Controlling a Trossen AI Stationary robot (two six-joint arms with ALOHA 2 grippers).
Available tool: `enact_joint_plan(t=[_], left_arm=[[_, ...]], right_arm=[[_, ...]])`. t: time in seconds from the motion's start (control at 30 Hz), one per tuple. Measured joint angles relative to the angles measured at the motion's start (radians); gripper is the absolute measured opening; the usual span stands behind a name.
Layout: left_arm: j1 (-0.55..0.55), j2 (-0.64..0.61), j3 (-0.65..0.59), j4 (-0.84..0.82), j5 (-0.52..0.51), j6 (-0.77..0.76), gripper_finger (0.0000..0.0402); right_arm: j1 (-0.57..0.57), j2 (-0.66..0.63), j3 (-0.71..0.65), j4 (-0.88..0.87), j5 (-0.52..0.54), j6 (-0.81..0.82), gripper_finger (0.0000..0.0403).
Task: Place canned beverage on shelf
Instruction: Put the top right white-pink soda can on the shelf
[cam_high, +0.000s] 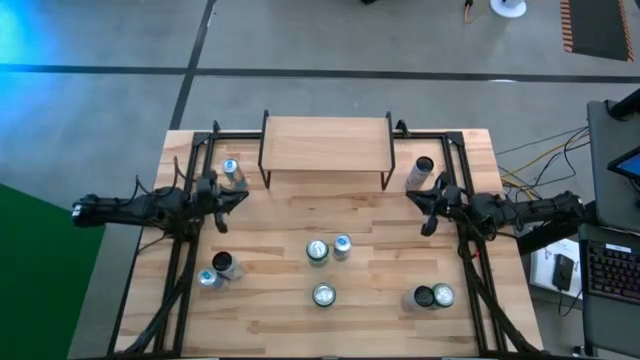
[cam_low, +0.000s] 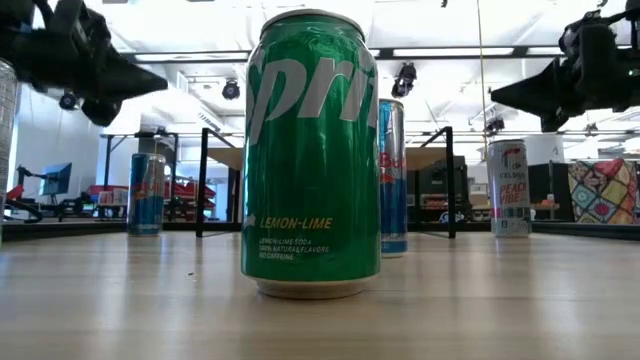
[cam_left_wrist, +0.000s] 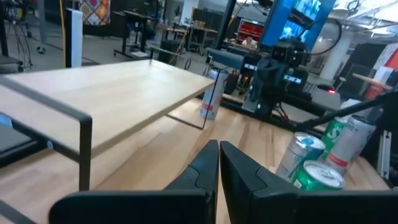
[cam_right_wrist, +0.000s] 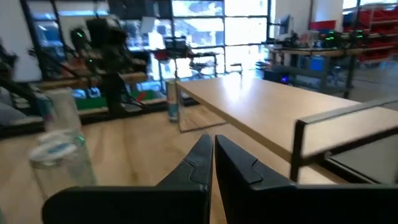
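Observation:
The shelf (cam_high: 325, 143) is a light wood plank on thin black legs, standing on the table at the far middle. Several cans stand upright on the table. A green Sprite can (cam_low: 312, 150) and a slim blue can (cam_low: 392, 175) stand at the middle, with another can (cam_high: 323, 295) nearer. One can (cam_high: 232, 170) stands left of the shelf and one (cam_high: 422, 170) stands right of it. My left gripper (cam_high: 243, 193) is shut and empty, hovering left of the shelf's front. My right gripper (cam_high: 413, 197) is shut and empty, hovering right of it. Both sets of fingers show closed in the wrist views (cam_left_wrist: 219, 152) (cam_right_wrist: 213, 146).
Two cans (cam_high: 215, 272) stand at the near left and two (cam_high: 434, 296) at the near right. Black frame rails (cam_high: 180, 270) run along both sides of the table. Open tabletop (cam_high: 330, 205) lies between the two grippers, in front of the shelf.

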Motion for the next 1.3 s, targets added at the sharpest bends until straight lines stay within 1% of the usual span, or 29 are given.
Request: enact_joint_plan(t=[0.07, 0.13, 0.17, 0.2, 0.27, 0.33, 0.4, 0.47, 0.5, 0.6, 0.7, 0.8, 0.87, 0.97, 1.07, 1.17, 1.23, 1.3], left_arm=[[0.000, 0.018, 0.016, 0.001, -0.001, 0.000, 0.0007], [0.001, 0.048, 0.016, 0.003, -0.004, 0.005, 0.0022], [0.001, 0.063, 0.016, 0.008, -0.012, 0.008, 0.0033], [0.001, 0.080, 0.016, 0.015, -0.026, 0.010, 0.0045], [0.002, 0.115, 0.016, 0.021, -0.057, 0.011, 0.0073], [0.001, 0.150, 0.016, 0.021, -0.086, 0.011, 0.0101], [0.002, 0.185, 0.016, 0.039, -0.123, 0.010, 0.0128], [0.002, 0.221, 0.016, 0.071, -0.173, 0.021, 0.0150], [0.002, 0.239, 0.016, 0.101, -0.205, 0.034, 0.0160], [0.003, 0.288, 0.016, 0.220, -0.307, 0.099, 0.0183], [0.009, 0.321, 0.016, 0.313, -0.324, 0.170, 0.0197], [0.017, 0.340, 0.044, 0.295, -0.330, 0.188, 0.0202], [0.022, 0.349, 0.061, 0.275, -0.344, 0.194, 0.0202], [0.028, 0.354, 0.073, 0.267, -0.356, 0.231, 0.0202], [0.031, 0.348, 0.089, 0.263, -0.356, 0.263, 0.0202], [0.031, 0.336, 0.112, 0.256, -0.355, 0.258, 0.0202], [0.030, 0.329, 0.132, 0.232, -0.355, 0.214, 0.0201], [0.023, 0.324, 0.158, 0.162, -0.340, 0.158, 0.0201]], right_arm=[[0.000, 0.009, 0.000, -0.015, 0.060, -0.012, 0.0009], [0.000, 0.017, 0.000, -0.030, 0.130, 0.005, 0.0009], [0.000, 0.021, 0.000, -0.038, 0.146, 0.015, 0.0010], [0.000, 0.022, 0.000, -0.047, 0.142, 0.016, 0.0012], [0.000, 0.023, 0.004, -0.054, 0.098, 0.029, 0.0025], [0.000, 0.023, 0.031, -0.112, 0.071, 0.049, 0.0049], [0.000, 0.023, 0.092, -0.178, 0.071, 0.062, 0.0084], [0.000, 0.031, 0.161, -0.275, 0.072, 0.075, 0.0126], [0.000, 0.037, 0.195, -0.313, 0.078, 0.098, 0.0150], [0.000, 0.067, 0.269, -0.357, 0.128, 0.156, 0.0222], [0.000, 0.110, 0.350, -0.432, 0.211, 0.233, 0.0288], [0.000, 0.175, 0.450, -0.597, 0.338, 0.323, 0.0338], [0.000, 0.229, 0.523, -0.741, 0.397, 0.398, 0.0361], [0.000, 0.314, 0.625, -0.920, 0.426, 0.514, 0.0372], [0.000, 0.387, 0.693, -1.028, 0.444, 0.561, 0.0374], [0.000, 0.424, 0.726, -1.041, 0.444, 0.556, 0.0374], [0.000, 0.428, 0.730, -1.035, 0.438, 0.531, 0.0374], [0.002, 0.420, 0.725, -1.032, 0.438, 0.512, 0.0374]])
